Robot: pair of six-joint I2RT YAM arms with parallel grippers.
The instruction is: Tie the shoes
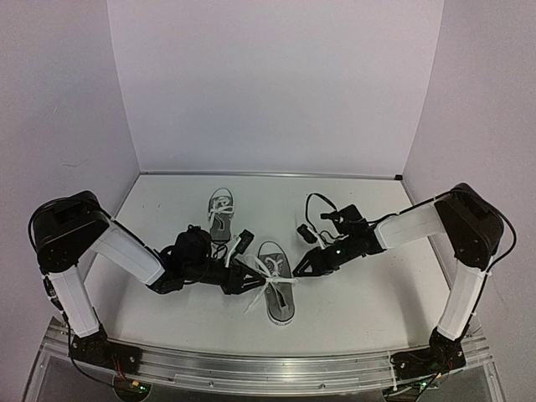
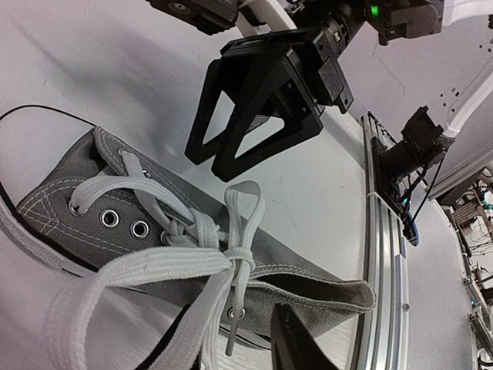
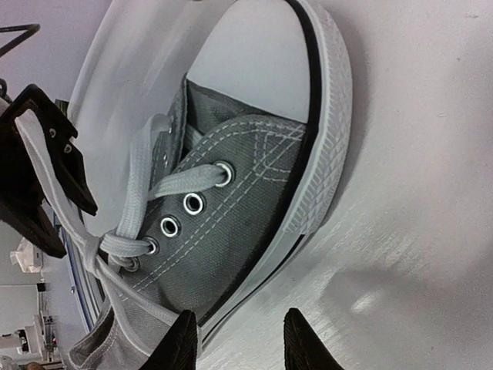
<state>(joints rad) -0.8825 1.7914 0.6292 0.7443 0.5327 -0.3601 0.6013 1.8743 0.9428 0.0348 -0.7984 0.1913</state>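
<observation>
Two grey canvas sneakers with white laces lie on the white table. The far shoe (image 1: 219,219) lies apart from both arms. The near shoe (image 1: 280,303) lies between my grippers and also shows in the left wrist view (image 2: 92,208) and the right wrist view (image 3: 231,208). Its laces cross in a small knot (image 2: 240,258) with one loop (image 2: 243,202) standing up. My left gripper (image 1: 254,279) (image 2: 227,354) is open at the shoe's left side, with loose lace strands running between its jaws. My right gripper (image 1: 300,270) (image 3: 243,343) is open and empty, at the shoe's right side near its middle.
An aluminium rail (image 1: 268,368) (image 2: 381,231) runs along the table's near edge, close to the near shoe's heel. White walls close the back and both sides. A black cable (image 1: 314,205) loops above the right wrist.
</observation>
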